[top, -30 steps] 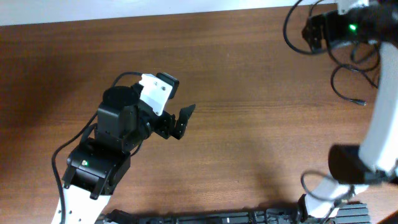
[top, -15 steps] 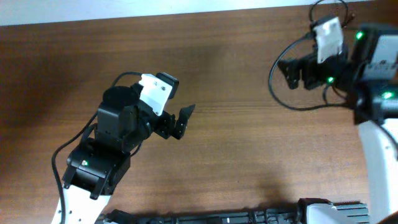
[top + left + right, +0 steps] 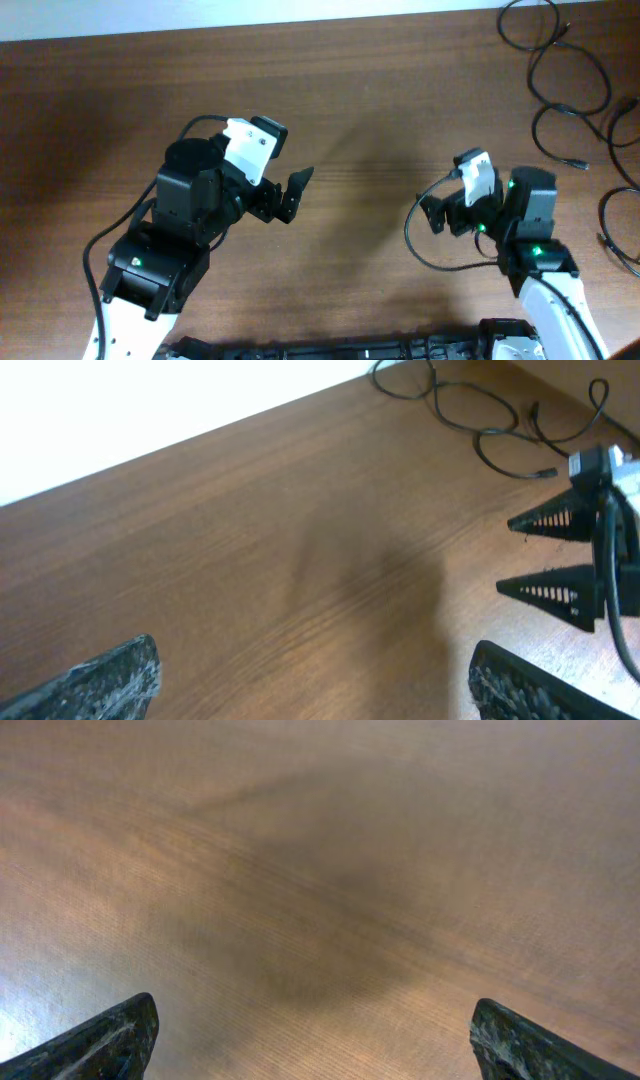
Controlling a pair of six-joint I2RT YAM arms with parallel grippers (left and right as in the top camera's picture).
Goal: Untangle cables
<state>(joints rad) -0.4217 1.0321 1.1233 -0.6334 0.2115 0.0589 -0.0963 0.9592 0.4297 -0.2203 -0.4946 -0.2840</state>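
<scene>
The cables (image 3: 545,50) lie in loose loops on the table (image 3: 380,90) at the far right corner, close beside the right arm. The left gripper (image 3: 292,195) hovers left of centre, its fingers spread wide and holding nothing. The right gripper (image 3: 431,212) faces it from the near right, fingers likewise parted and empty.

The left gripper (image 3: 294,193) and right gripper (image 3: 431,212) hover, jaws spread wide.
</scene>
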